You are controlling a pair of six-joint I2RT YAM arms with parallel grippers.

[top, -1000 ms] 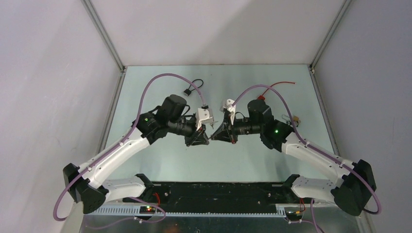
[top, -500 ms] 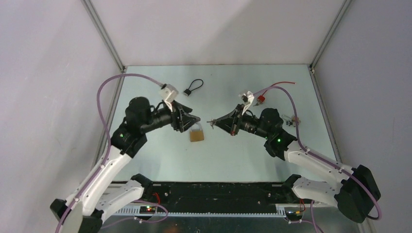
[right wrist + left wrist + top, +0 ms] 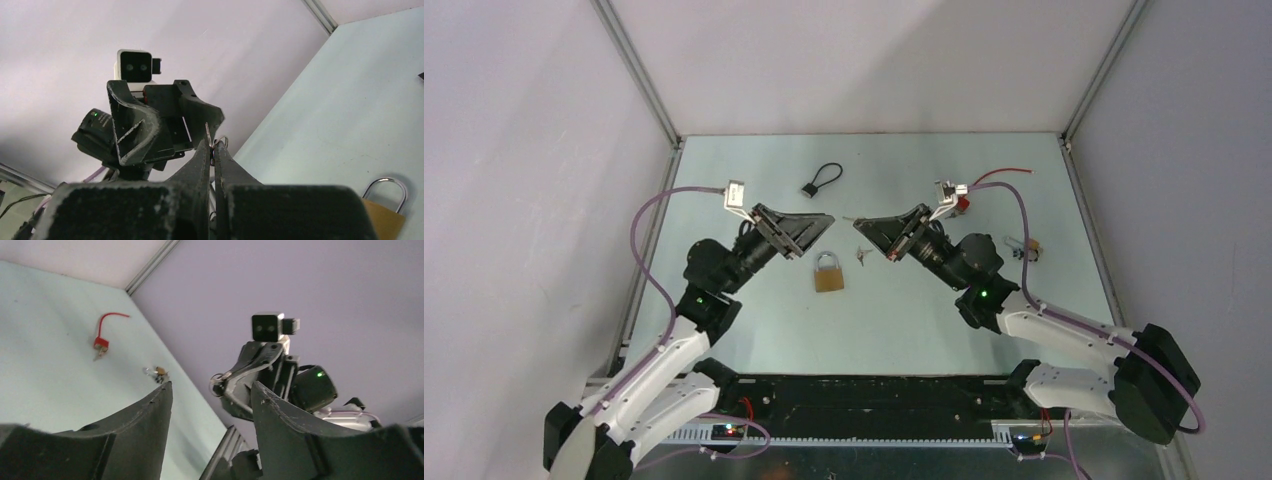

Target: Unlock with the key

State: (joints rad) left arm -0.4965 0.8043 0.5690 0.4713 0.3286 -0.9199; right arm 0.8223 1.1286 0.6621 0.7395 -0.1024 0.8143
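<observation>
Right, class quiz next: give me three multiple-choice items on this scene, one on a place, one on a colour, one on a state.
1. The brass padlock lies: A flat on the table; B on a hook; C against the back wall.
2. The cable lock is: A white; B green; C black.
3. The right pincer is: A open; B shut on the key; C hidden.
Answers: 1 A, it rests on bare tabletop. 2 C, loop and body are black. 3 B, it pinches the key blade.
</observation>
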